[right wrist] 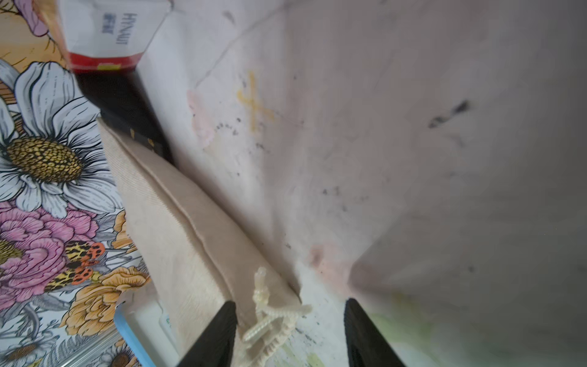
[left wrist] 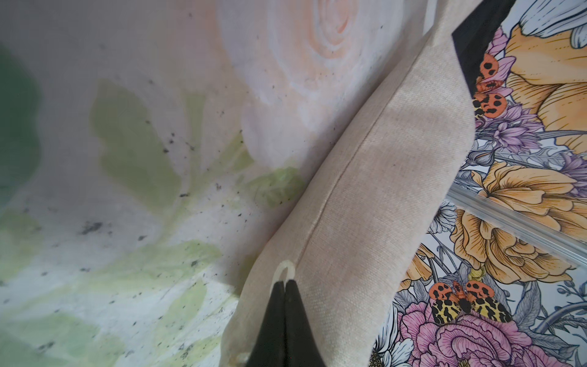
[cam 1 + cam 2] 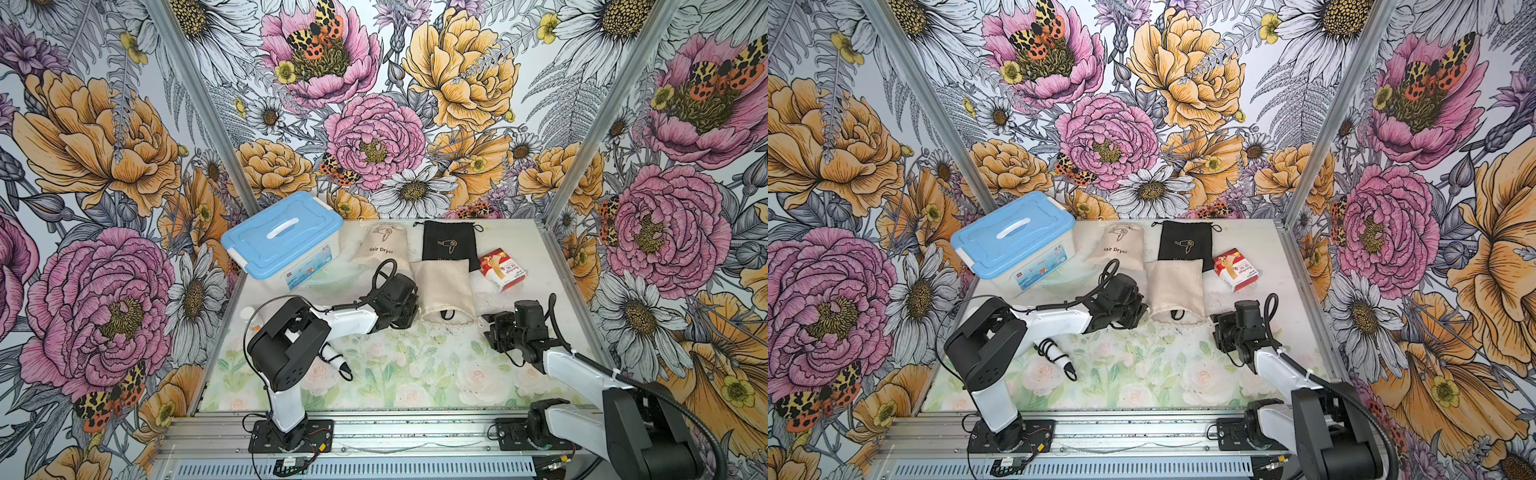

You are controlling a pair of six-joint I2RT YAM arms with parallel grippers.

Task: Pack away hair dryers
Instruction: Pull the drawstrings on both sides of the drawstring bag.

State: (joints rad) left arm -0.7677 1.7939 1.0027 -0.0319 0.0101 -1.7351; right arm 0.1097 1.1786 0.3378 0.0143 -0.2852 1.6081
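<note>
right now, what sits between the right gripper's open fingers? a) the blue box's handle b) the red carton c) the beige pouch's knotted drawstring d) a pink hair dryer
c: in the right wrist view the right gripper has its jaws apart, and the knotted drawstring at the corner of the beige pouch lies between them, not clamped.

White hair dryer (image 3: 331, 354), black cord (image 3: 1045, 347) wound round its handle, lying partly hidden on the floral tabletop (image 3: 415, 374).
</note>
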